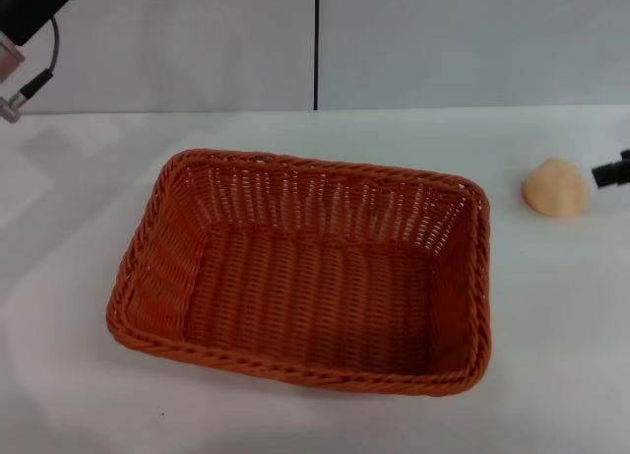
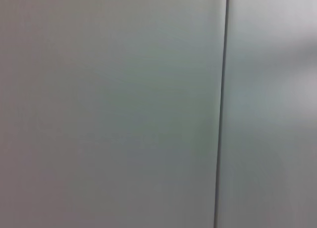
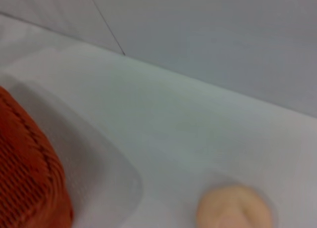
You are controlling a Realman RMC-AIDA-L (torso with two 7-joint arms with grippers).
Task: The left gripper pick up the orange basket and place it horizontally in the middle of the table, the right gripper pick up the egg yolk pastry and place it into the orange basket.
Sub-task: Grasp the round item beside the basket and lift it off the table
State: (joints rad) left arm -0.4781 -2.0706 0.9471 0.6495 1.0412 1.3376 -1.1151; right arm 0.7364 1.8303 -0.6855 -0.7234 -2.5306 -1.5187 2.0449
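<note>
Orange basket [image 1: 305, 272] sits mid table [image 1: 551, 336]; we see right gripper [image 1: 612, 168] tip beside egg yolk pastry [image 1: 556, 187], jaw state can't tell.

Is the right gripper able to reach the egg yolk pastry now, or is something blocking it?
Probably yes. The right gripper is just beside the egg yolk pastry, which sits alone on the table, apart from the orange basket. Nothing lies between them.
</note>
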